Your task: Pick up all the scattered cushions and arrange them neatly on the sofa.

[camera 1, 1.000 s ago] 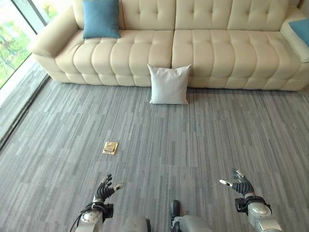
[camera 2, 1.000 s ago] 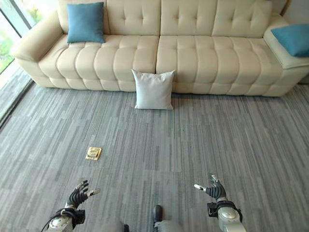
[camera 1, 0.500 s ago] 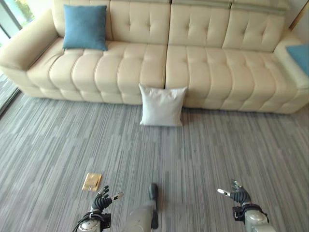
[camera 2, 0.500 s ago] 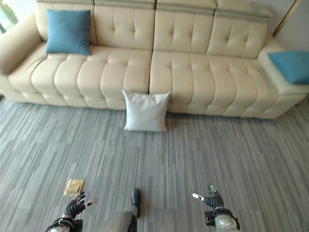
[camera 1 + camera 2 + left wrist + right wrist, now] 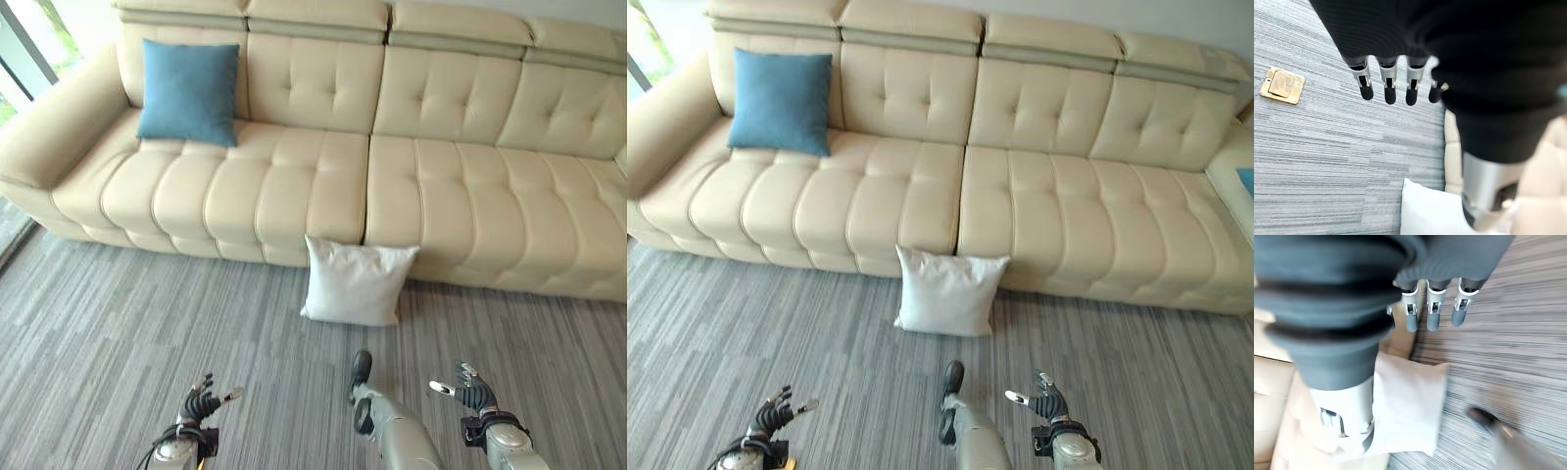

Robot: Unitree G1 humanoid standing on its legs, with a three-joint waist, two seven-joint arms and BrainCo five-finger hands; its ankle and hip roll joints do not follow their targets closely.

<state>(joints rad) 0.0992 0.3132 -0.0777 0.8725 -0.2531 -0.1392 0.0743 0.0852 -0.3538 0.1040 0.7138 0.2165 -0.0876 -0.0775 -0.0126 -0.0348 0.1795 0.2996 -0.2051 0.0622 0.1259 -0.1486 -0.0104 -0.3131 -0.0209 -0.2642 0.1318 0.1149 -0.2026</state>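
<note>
A white cushion [image 5: 355, 281] leans on the carpet against the front of the cream sofa [image 5: 294, 186], about at its middle seam. It also shows as the white cushion [image 5: 1425, 213] in the left wrist view and the white cushion [image 5: 1410, 406] in the right wrist view. A blue cushion [image 5: 189, 92] stands upright on the sofa's left end against the backrest. My left hand [image 5: 199, 403] hovers low at the lower left, fingers relaxed and holding nothing. My right hand [image 5: 465, 387] hovers at the lower right, also open, short of the white cushion.
Grey striped carpet [image 5: 118, 323] lies between me and the sofa. A small brass floor plate [image 5: 1282, 85] sits in the carpet near my left hand. A window strip [image 5: 20, 59] runs at the far left. A blue cushion edge [image 5: 1246, 178] shows at the far right.
The whole picture has shifted: the camera has come closer to the sofa and the white cushion now sits lower and nearer. Both hands stay open and low.
</note>
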